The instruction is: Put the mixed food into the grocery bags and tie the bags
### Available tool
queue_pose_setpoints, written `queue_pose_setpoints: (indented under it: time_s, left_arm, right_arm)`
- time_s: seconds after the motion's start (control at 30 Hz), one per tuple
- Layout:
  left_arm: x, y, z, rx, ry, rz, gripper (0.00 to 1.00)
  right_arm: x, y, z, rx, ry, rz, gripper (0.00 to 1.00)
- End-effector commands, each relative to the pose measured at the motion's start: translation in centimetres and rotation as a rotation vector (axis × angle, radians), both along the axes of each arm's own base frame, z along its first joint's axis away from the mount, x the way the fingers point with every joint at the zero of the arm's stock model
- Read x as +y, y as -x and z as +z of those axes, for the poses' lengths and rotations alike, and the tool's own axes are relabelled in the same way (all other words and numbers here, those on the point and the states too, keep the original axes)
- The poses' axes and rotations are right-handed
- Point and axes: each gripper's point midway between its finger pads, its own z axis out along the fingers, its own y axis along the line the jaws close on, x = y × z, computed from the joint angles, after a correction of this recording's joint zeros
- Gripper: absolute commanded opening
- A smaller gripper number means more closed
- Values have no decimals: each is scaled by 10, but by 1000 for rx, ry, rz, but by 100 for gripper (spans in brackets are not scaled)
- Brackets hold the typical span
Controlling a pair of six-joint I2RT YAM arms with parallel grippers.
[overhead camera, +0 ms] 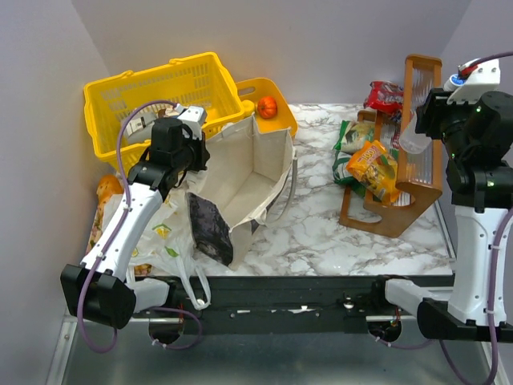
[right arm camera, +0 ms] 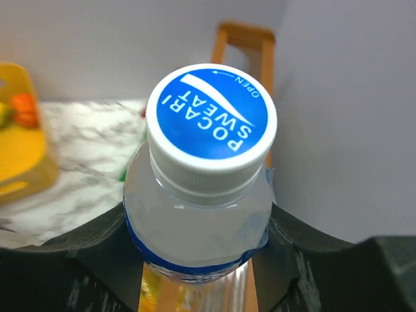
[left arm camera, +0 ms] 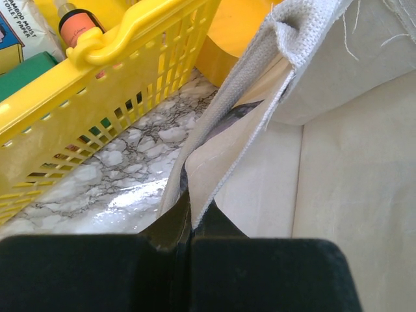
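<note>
Right hand [right arm camera: 198,276] is clenched on the water bottle [right arm camera: 208,130], held above the wooden rack [overhead camera: 401,192] at far right. Left hand [left arm camera: 188,250] pinches the canvas tote [overhead camera: 256,172] rim at centre-left. The tote interior appears empty. Orange [overhead camera: 267,107] and snack packets [overhead camera: 370,164] lie outside it. The plastic bag [overhead camera: 172,241] lies slack, near left. Judged early: nothing bagged, neither bag tied.
</note>
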Motion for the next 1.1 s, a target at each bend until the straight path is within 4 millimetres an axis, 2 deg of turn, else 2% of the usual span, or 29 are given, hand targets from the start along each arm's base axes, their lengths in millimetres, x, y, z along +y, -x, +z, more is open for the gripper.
queue_pose_setpoints:
  time_s: [0.0, 0.03, 0.1, 0.13, 0.17, 0.2, 0.23, 0.3, 0.33, 0.4, 0.43, 0.47, 0.53, 0.63, 0.7, 0.73, 0.83, 0.87, 0.97, 1.0, 1.07]
  left_arm:
    - [-11, 3, -2, -1, 19, -52, 0]
    - [-12, 3, -2, -2, 20, -52, 0]
    - [-11, 3, -4, 3, 18, -51, 0]
    - [-11, 2, -3, 2, 17, -49, 0]
    - [-11, 2, -4, 2, 17, -49, 0]
    - [-11, 2, -4, 2, 15, -49, 0]
    - [-11, 2, -4, 1, 15, -47, 0]
    - [-10, 2, -5, 0, 13, -45, 0]
    - [-10, 1, -6, 2, 12, -43, 0]
    - [-10, 1, -8, 7, 12, -43, 0]
    - [-10, 1, -7, 5, 12, -43, 0]
    - [-11, 1, -8, 8, 14, -45, 0]
    - [-11, 2, -6, 2, 13, -44, 0]
    - [-9, 1, -8, 6, 9, -37, 0]
    - [-10, 1, -9, 10, 10, -38, 0]
    - [-10, 1, -9, 9, 12, -39, 0]
    - [-12, 1, -10, 15, 18, -43, 0]
    - [-12, 0, -11, 17, 17, -45, 0]
    - [-12, 1, -14, 22, 14, -44, 0]
    - [-11, 0, -13, 19, 14, -40, 0]
    - [-11, 0, -14, 20, 11, -41, 0]
  right_arm:
    - [65, 26, 124, -377, -53, 325, 20]
    - [86, 30, 133, -399, -74, 403, 20]
    - [110, 24, 138, -414, -82, 463, 20]
    - [143, 28, 138, -410, -96, 566, 20]
    - [163, 18, 132, -387, -110, 616, 20]
    - [183, 16, 127, -368, -123, 676, 20]
    - [214, 22, 120, -345, -143, 769, 20]
    - [255, 10, 94, -278, -134, 830, 20]
    - [287, 22, 84, -254, -129, 910, 20]
    - [326, 18, 53, -181, -123, 976, 20]
    - [346, 25, 40, -144, -138, 1022, 20]
    - [356, 23, 29, -114, -146, 1034, 20]
    - [379, 15, -22, 22, -146, 1038, 20]
    - [386, 8, -92, 182, -91, 993, 20]
    - [386, 8, -117, 233, -66, 978, 20]
    - [380, 2, -134, 262, -39, 928, 20]
    - [383, -11, -162, 308, 9, 888, 20]
    - [390, -18, -177, 338, 33, 885, 20]
    - [399, -34, -194, 372, 45, 833, 20]
    - [402, -42, -215, 413, 61, 811, 20]
    - [403, -52, -230, 434, 76, 762, 21]
